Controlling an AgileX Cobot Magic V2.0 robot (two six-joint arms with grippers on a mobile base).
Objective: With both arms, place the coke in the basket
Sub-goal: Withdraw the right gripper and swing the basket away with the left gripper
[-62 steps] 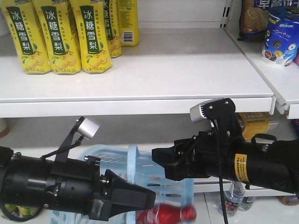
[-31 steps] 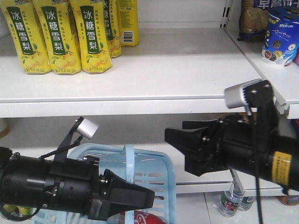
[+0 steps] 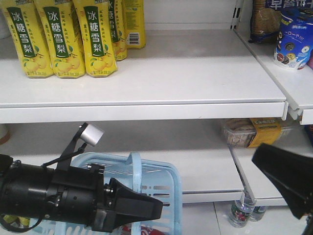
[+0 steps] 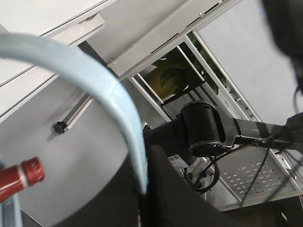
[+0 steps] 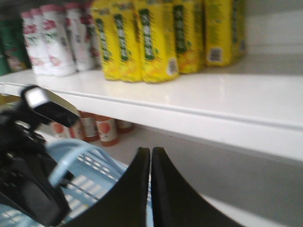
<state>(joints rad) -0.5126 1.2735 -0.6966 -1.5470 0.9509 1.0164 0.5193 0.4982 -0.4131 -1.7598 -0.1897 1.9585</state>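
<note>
I am seeing the coke (image 4: 21,176) lying inside the basket (image 3: 161,181), below my left hand (image 3: 139,208), which is clamping its hoop handle (image 4: 111,90). Right hand (image 5: 150,163): closed, empty, farther off.

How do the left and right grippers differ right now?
The left gripper is closed around the hoop handle of the basket, while the right gripper has its fingers pressed together on nothing. In the front view the left gripper sits low, right over the basket, whereas the right one is off at the right edge, apart from the basket. Both are black and tapered.
</note>
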